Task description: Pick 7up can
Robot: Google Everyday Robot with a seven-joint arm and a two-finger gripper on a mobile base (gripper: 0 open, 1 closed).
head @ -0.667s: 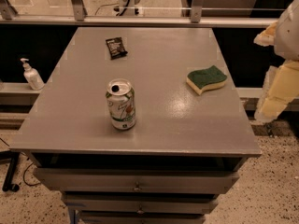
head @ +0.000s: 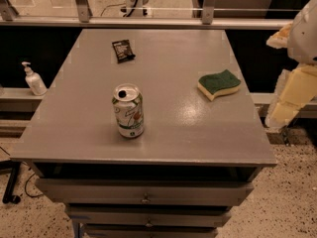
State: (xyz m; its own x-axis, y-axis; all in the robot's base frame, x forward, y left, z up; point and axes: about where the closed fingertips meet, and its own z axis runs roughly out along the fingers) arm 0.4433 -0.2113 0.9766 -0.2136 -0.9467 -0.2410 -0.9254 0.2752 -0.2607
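Observation:
The 7up can (head: 129,111) stands upright on the grey table (head: 168,133), left of centre and near the front edge. It is white and green with a silver top and a dark pull-tab hole. My gripper (head: 290,95) shows as cream-coloured parts at the right edge of the camera view, beyond the table's right side and level with its middle. It is well to the right of the can and touches nothing on the table.
A green-and-yellow sponge (head: 219,85) lies on the right part of the table. A small black packet (head: 123,50) lies at the back left. A white pump bottle (head: 33,79) stands on a ledge to the left. Drawers (head: 144,198) sit below the tabletop.

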